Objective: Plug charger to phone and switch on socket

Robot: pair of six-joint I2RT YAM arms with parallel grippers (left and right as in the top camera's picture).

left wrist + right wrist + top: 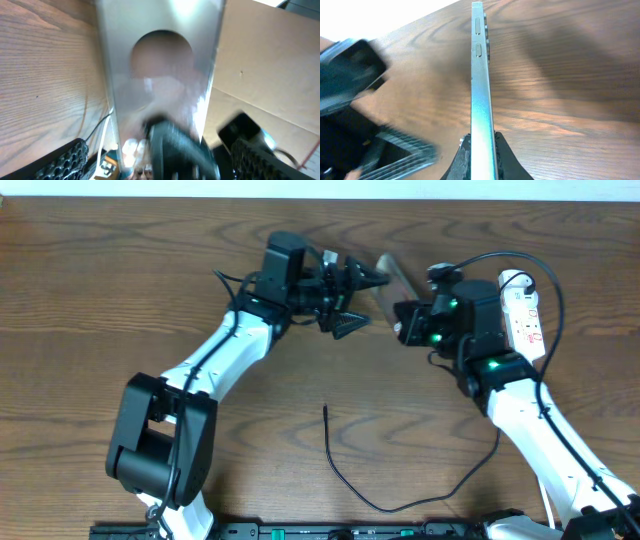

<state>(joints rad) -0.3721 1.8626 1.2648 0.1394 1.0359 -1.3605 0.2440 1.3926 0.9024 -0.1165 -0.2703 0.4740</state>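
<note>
My right gripper (405, 317) is shut on the phone (393, 280) and holds it on edge above the table. The right wrist view shows the phone (480, 85) edge-on, with side buttons, clamped between the jaws (481, 150). My left gripper (370, 300) is open just left of the phone, fingers spread toward it. In the left wrist view the phone's glossy face (161, 55), with an oval reflection, fills the frame between the open fingers (162, 162). The charger (345, 475) lies loose on the table, its plug tip (326, 410) pointing away. The socket (522, 310) lies at the right.
The wooden table (120, 300) runs to a pale wall at the far edge. A thick black robot cable (520, 260) loops over the right arm beside the socket. The left gripper's blurred body (350, 75) shows in the right wrist view.
</note>
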